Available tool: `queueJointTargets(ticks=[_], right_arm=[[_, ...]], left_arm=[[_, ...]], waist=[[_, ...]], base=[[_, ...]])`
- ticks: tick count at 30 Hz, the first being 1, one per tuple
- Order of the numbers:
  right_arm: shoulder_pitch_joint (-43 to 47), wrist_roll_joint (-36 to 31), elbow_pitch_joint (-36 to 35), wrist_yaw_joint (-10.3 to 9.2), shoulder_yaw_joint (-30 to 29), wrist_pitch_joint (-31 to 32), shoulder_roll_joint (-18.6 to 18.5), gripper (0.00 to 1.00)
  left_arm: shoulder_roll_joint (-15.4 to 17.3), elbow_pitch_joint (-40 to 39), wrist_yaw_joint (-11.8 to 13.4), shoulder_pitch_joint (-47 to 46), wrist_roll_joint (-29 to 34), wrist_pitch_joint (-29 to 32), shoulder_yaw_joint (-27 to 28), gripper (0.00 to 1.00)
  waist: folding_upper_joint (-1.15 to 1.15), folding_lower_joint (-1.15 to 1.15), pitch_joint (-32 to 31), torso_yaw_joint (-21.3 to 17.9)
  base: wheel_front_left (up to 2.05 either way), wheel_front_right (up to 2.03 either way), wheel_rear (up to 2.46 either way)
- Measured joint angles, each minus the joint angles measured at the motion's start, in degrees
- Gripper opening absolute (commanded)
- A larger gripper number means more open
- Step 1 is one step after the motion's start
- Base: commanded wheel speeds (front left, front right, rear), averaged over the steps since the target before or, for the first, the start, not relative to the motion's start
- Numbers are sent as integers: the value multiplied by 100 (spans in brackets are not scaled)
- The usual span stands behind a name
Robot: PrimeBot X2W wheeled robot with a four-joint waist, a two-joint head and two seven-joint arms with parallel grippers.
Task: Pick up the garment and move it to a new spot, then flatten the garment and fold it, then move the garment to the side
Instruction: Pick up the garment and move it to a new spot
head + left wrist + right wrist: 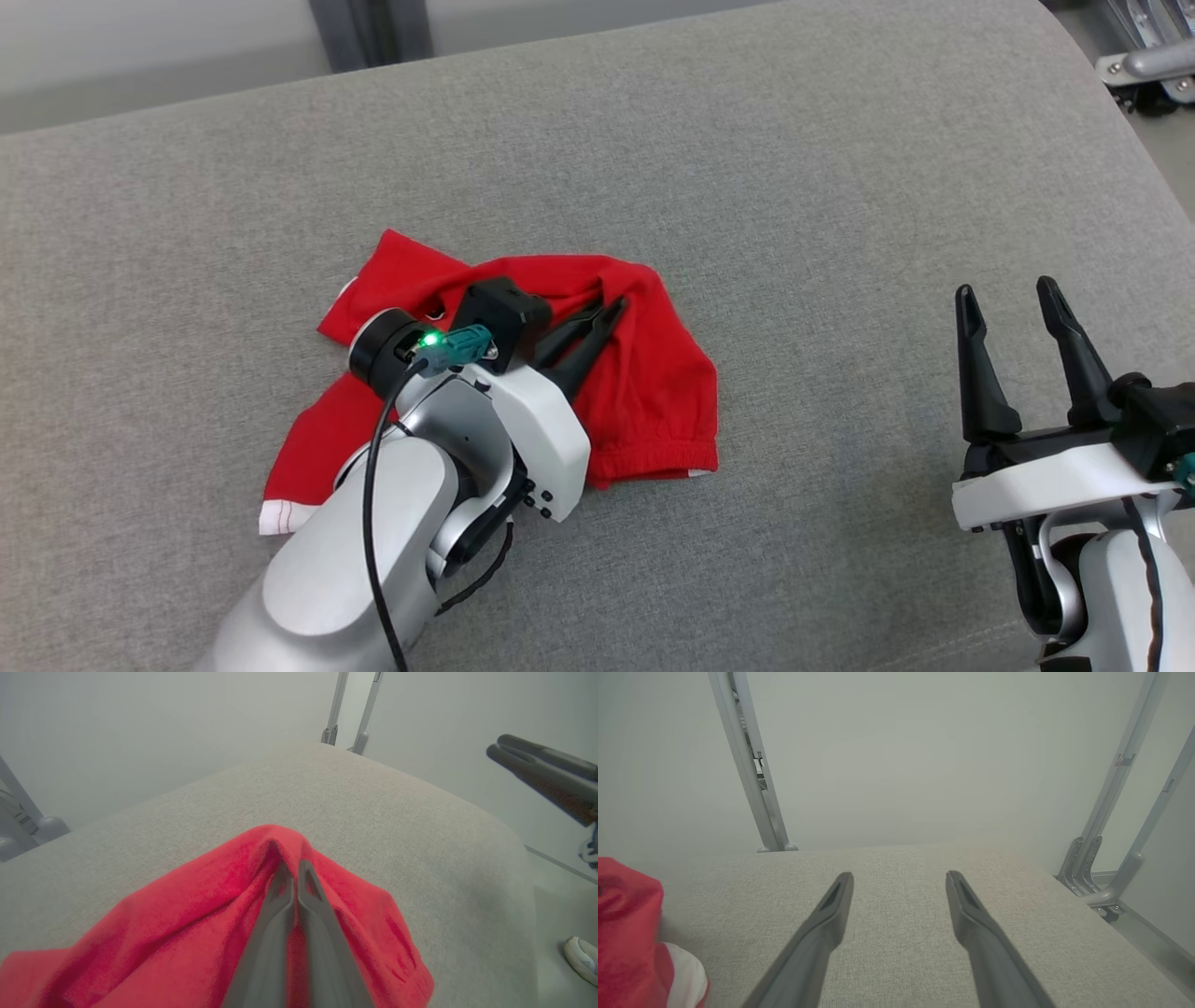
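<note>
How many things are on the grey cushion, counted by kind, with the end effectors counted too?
Red garment: 1
End effectors: 2, the left end effector shut on the garment, the right end effector open over bare grey cushion
Total: 3

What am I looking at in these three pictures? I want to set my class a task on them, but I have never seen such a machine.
It is a two-armed robot, each arm ending in a two-fingered pincer. The wide picture comes from a camera on its head, looking down at a grey padded surface. The other two come from cameras on its wrists, looking along the fingers. A crumpled red garment with white trim lies on the surface. The left pincer is shut, pinching a fold of that garment. The right pincer is open and holds nothing.
</note>
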Motion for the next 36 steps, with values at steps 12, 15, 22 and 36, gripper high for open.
queueJointTargets(ticks=[12, 15, 22, 36], right_arm=[[0, 51, 313, 0, 47, -101, 3, 100], [13, 37, 323, 0, 40, -99, 3, 100], [119, 7, 299, 0, -20, -81, 3, 100], [372, -66, 109, 0, 75, 70, 7, 100]], left_arm=[[-112, 345, -64, -148, 8, -680, 29, 100], [36, 108, 60, -23, -43, -788, 192, 100], [377, -389, 645, 508, -305, -1296, 969, 100], [873, -628, 1271, 1610, -570, -2350, 2435, 100]], waist=[[0, 0, -225, 178], [0, 0, -354, 280], [0, 0, -594, 588], [0, 0, -1029, 1066]], base=[[0, 0, 0], [0, 0, 0], [0, 0, 0], [0, 0, 0]])
